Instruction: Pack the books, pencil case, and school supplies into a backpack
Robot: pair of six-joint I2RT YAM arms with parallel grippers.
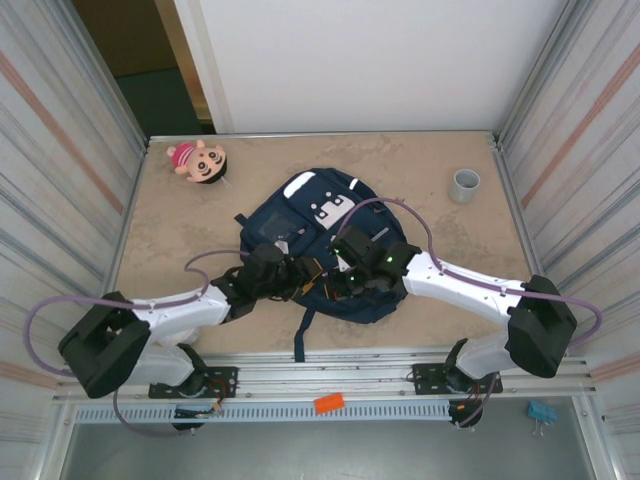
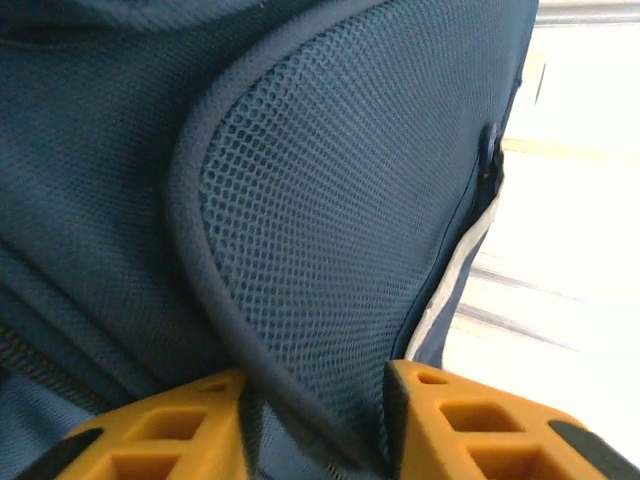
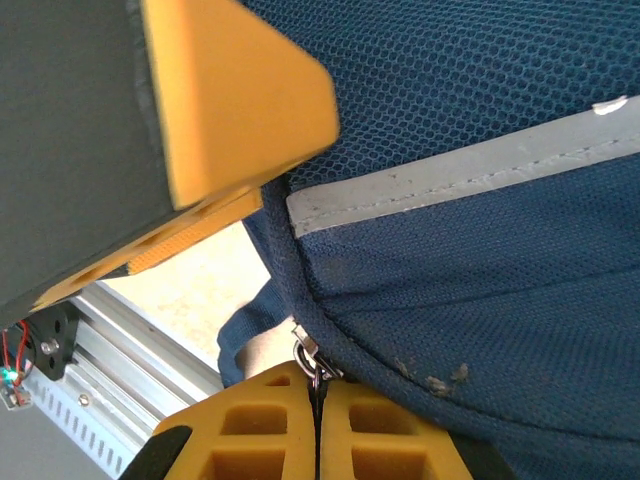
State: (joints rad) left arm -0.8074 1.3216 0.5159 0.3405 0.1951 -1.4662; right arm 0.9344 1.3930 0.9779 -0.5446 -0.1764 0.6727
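Observation:
The navy backpack [image 1: 275, 215] lies in the middle of the table, with both arms reaching its near end. My left gripper [image 1: 305, 275] has its orange fingers [image 2: 180, 425] on either side of a padded mesh panel [image 2: 330, 200] of the backpack, and the fabric fills the gap between them. My right gripper [image 3: 318, 375] is shut on the metal zipper pull [image 3: 312, 355] at the backpack's edge, below a grey reflective strip [image 3: 450, 170]. One left gripper finger [image 3: 230, 100] hangs close above. The books, pencil case and school supplies are hidden.
A pink plush doll [image 1: 198, 160] lies at the back left and a grey cup [image 1: 465, 185] stands at the back right. A backpack strap [image 1: 300, 335] trails toward the metal rail at the front edge. Ribbed walls close both sides.

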